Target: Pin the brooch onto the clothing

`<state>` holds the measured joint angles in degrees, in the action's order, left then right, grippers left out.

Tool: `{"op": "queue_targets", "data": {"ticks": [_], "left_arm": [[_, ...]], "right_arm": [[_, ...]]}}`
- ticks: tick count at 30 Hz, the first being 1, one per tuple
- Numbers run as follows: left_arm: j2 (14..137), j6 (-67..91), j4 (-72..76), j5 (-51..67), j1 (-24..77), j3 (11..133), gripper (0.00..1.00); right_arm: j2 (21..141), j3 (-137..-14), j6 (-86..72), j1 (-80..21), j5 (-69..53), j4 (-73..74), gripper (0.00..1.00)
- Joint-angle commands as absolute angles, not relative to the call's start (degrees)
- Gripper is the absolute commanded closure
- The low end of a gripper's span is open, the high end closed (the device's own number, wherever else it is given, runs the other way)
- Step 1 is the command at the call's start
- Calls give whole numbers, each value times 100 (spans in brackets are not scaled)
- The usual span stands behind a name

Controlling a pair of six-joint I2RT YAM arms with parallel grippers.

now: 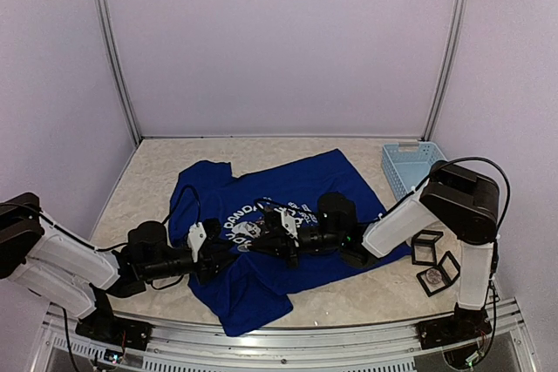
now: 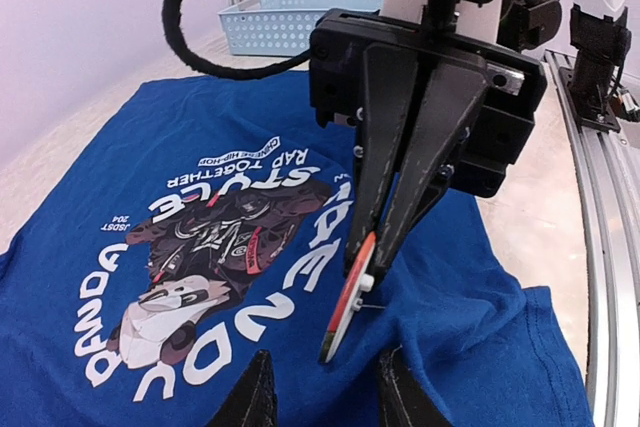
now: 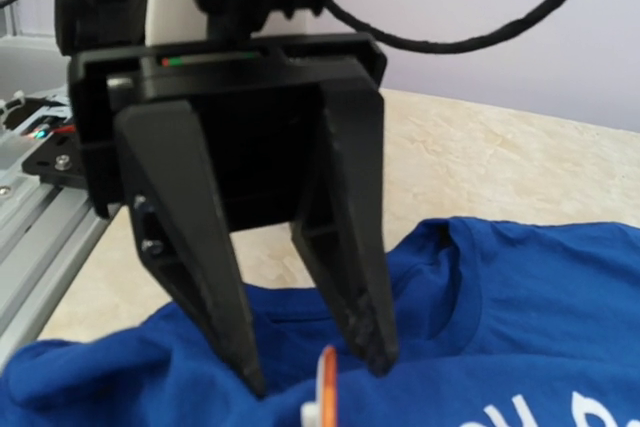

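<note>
The royal-blue T-shirt (image 1: pixel 301 182) lies spread on the table with its panda print (image 2: pixel 205 262) facing up. My right gripper (image 2: pixel 368 259) is shut on the brooch (image 2: pixel 347 299). The brooch is a round disc with an orange rim, held edge-on just above the cloth beside the print. A white clasp and a thin pin stick out of its back. In the right wrist view the brooch (image 3: pixel 325 387) shows at the bottom edge. My left gripper (image 2: pixel 325 402) is open. Its fingertips (image 3: pixel 378 352) hover over the shirt on either side of the brooch.
A light-blue plastic basket (image 1: pixel 410 167) stands at the back right, past the shirt. Small black-framed boxes (image 1: pixel 436 263) lie by the right arm's base. A metal rail (image 2: pixel 610 247) runs along the near table edge.
</note>
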<state>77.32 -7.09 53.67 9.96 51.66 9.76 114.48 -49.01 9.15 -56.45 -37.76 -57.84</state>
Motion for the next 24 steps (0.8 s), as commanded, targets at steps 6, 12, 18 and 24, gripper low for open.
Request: {"op": "queue_targets", "data": {"ticks": [6, 12, 18, 24], "left_arm": [[7940, -876, 5332, 1494, 5137, 1282, 79], [7956, -906, 5076, 1599, 5217, 1362, 100], [7866, -754, 5025, 1367, 5289, 1330, 100], [7436, -389, 4384, 840, 5533, 1575, 100]], "right_arm": [[11537, -5076, 989, -5628, -4027, -5644, 100], [11558, -5106, 972, -5632, -4092, -5634, 100], [11463, -5122, 1007, -5610, -3994, -5510, 100], [10763, -4747, 1203, -5421, -3552, -4974, 78]]}}
